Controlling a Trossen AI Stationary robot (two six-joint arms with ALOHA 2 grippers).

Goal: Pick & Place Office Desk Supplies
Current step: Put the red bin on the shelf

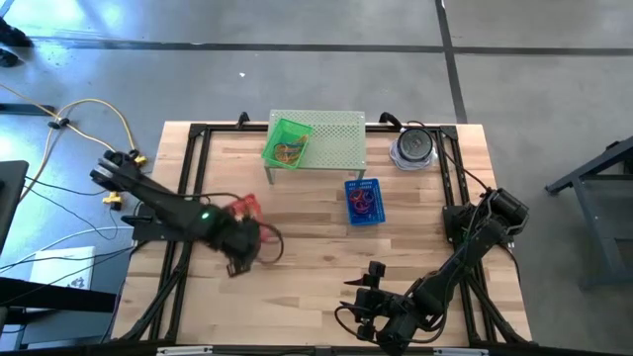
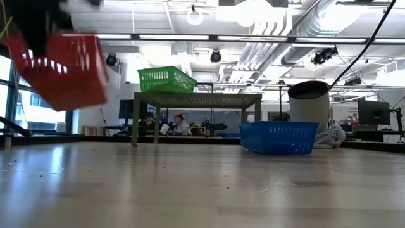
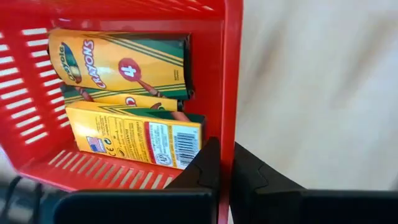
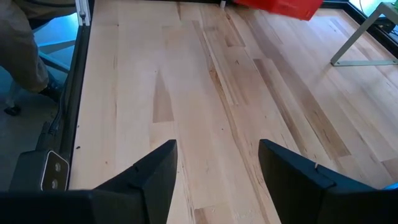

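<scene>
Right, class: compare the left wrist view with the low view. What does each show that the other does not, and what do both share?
Only the left wrist view shows inside the red basket: two yellow crayon packets, and the left hand shut on the basket's rim. Only the low view shows the green basket on the pale shelf, the blue basket on the table, and a grey container behind it. Both show the red basket; in the low view it hangs tilted, clear of the tabletop.
</scene>
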